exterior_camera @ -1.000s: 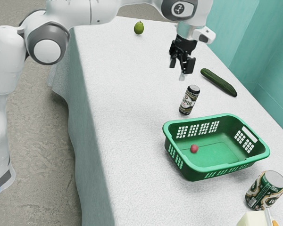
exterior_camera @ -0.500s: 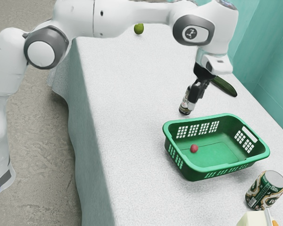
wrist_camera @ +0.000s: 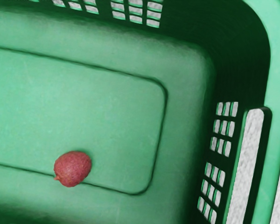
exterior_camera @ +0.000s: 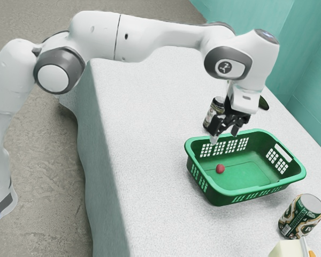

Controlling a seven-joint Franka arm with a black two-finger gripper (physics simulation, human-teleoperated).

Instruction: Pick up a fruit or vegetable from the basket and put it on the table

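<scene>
My gripper (exterior_camera: 224, 136) hangs over the basket's back rim in the exterior view, its two fingers apart with nothing between them. The green basket (exterior_camera: 232, 199) stands on the table (exterior_camera: 144, 160). On its floor lies a small red fruit (exterior_camera: 220, 168), lower than my gripper and not touched by it. The wrist view looks down into the basket (wrist_camera: 277, 93), with the red fruit (wrist_camera: 73, 168) resting across the groove in its floor.
A dark-labelled bottle (exterior_camera: 212, 113) stands just behind the basket, close to my hand. Part of a cucumber (exterior_camera: 264, 103) shows behind the arm. Beyond the basket's other end are a green can (exterior_camera: 302, 215) and a pale block (exterior_camera: 288, 249).
My hand has come from above the far part of the table, past the bottle, to the basket's rim. The basket and fruit have not moved.
</scene>
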